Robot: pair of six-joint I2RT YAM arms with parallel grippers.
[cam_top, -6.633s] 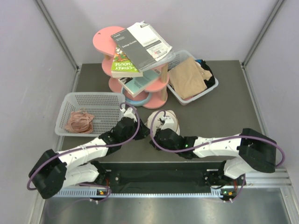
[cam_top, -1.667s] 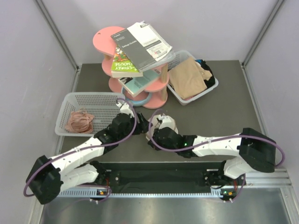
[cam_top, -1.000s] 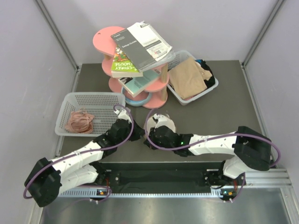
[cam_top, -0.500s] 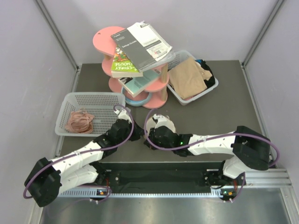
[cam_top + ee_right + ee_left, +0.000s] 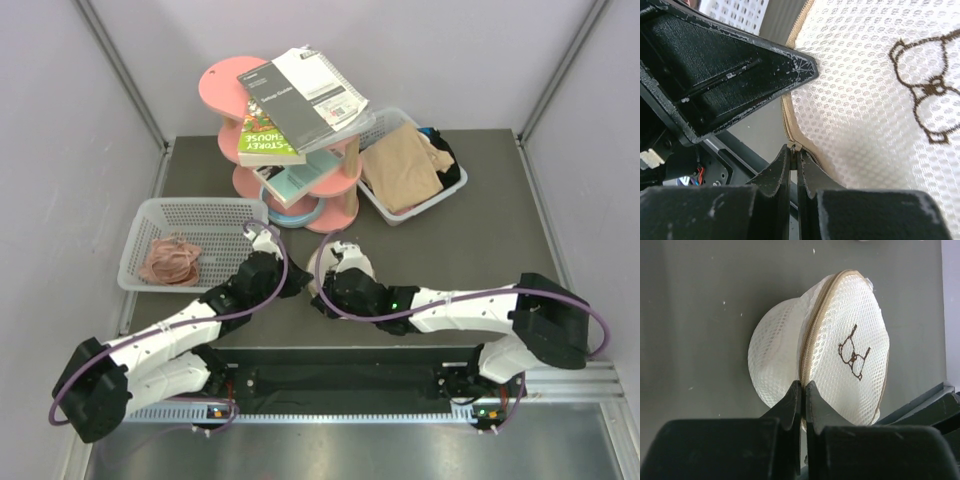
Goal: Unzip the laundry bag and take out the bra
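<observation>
Two grippers meet at the bag (image 5: 352,258); it sits on the table (image 5: 470,250) near the pink stand (image 5: 245,85), between the two arms. The bag is tipped up on its edge; its round face with the little drawing (image 5: 854,352) is turned to one side.

The left gripper (image 5: 802,388) has its fingers pressed together on the bag's rim, right at the tan zip (image 5: 813,337); I think it is holding the bag steady. The right gripper (image 5: 794,150) has its fingers squeezed together too, on the zip edge; a tiny pale bit shows at the tips and may be the pull tab, but I cannot tell for sure.

Not much of the job looks done; the zip seems closed along all the part that shows, with no gap in it. No bra can be seen; it is likely inside the bag. What is left, I think: pull the zip round the rim; open the bag up; take the bra out.
</observation>
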